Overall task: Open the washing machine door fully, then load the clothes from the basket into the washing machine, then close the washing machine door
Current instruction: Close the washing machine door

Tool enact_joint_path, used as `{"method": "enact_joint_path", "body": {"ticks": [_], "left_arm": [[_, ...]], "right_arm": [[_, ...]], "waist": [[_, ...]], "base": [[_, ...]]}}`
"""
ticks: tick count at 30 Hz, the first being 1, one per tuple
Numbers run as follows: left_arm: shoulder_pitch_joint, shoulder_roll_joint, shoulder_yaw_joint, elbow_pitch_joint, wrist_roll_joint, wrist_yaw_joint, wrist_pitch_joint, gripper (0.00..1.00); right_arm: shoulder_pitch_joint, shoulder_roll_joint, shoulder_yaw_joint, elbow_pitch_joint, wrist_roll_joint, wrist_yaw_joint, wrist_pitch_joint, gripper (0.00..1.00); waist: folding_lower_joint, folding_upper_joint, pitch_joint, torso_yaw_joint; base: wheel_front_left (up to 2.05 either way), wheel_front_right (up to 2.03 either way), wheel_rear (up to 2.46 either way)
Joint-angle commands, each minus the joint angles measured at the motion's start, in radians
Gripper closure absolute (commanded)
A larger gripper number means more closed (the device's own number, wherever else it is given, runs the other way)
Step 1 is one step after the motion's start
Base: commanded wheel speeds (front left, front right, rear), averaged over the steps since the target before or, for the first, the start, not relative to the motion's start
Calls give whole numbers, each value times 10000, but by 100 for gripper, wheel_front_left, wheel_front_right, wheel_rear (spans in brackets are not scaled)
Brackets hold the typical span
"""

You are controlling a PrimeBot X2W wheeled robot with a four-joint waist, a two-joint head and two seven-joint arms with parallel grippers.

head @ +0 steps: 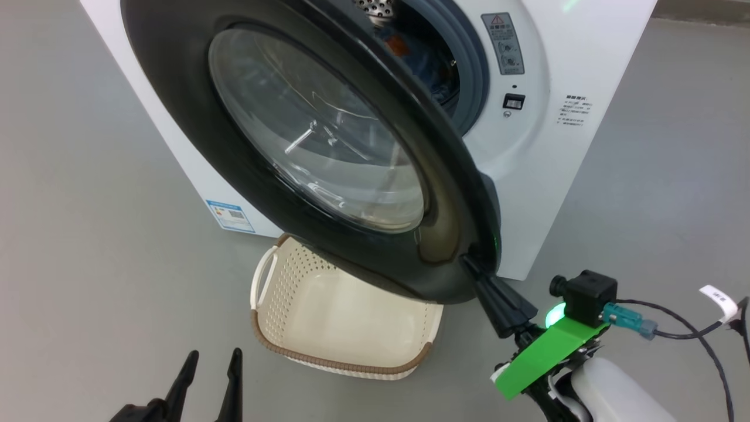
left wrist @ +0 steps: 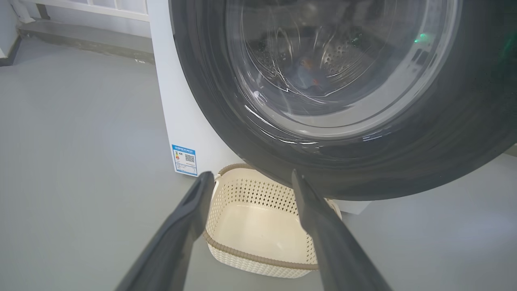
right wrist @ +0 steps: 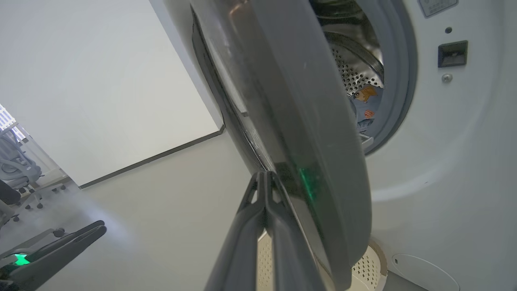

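Door (head: pixel 316 135) stands half open, its free edge meeting the tips of our right claw (head: pixel 469 261), pinched shut on nothing; we judge that arm the nearer to push. Our left claw (head: pixel 214 353) gapes empty, well apart. The clothes (right wrist: pixel 365 107) lie inside the washer (head: pixel 586 70).

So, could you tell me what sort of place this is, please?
Probably a lab or office test room, not a home laundry: the washing machine stands free on a smooth grey floor, there is a plain white wall, and wheeled office chairs sit in the background.
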Motion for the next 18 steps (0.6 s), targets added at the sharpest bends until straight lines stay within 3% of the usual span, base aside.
{"method": "enact_joint_path", "body": {"ticks": [1, 18], "left_arm": [[-390, 35, 286, -231, -58, -23, -134, 0], [-1120, 34, -215, -513, -172, -23, -134, 0]], "right_arm": [[-356, 25, -105, -169, -132, 87, -48, 100], [-1971, -625, -1689, 91, -273, 87, -48, 100]], "waist": [[-1, 0, 106, 31], [-1, 0, 1081, 547]], "base": [[0, 0, 0], [0, 0, 0]]}}
